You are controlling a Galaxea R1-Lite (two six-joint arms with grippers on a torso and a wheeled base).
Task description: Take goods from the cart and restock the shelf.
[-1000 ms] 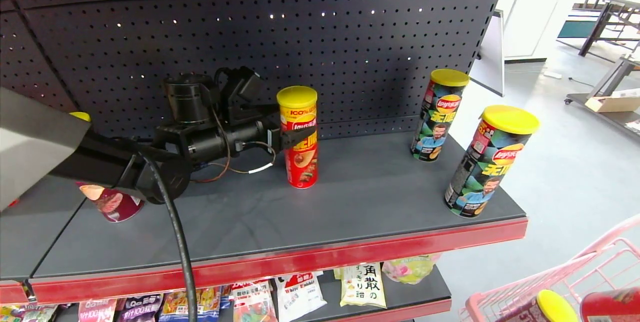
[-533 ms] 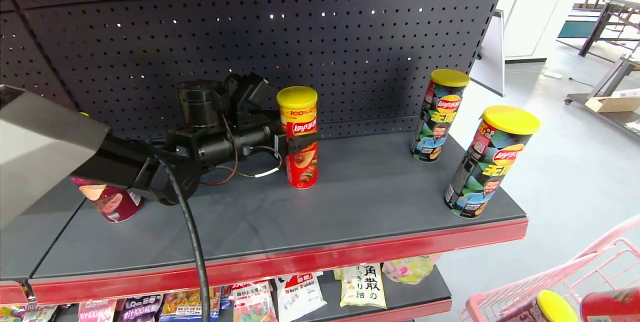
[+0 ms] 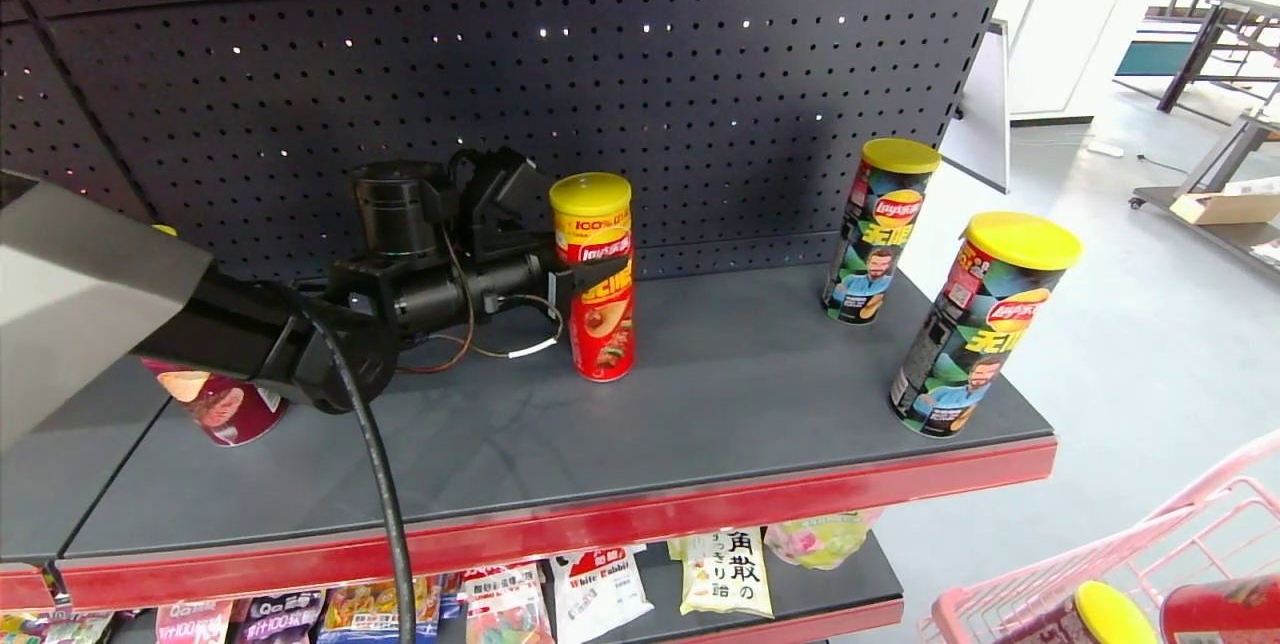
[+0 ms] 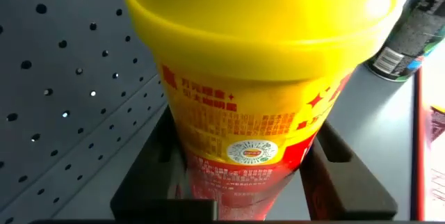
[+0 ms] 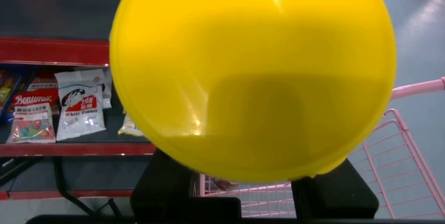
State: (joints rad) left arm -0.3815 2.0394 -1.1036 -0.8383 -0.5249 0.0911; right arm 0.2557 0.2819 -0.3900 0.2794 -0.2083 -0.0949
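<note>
Canister [image 3: 603,329] between jaws of left gripper [image 3: 598,274]

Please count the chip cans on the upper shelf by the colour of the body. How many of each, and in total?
red can: 1
black-and-green cans: 2
maroon can: 1
Total: 4

glossy printed can [image 3: 601,296] with smooth plastic lid [image 3: 590,194]; matt metal shelf [image 3: 720,394].

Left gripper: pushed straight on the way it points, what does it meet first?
The red can already between its jaws; past that, probably the rear green can, though depth is unclear.
</note>
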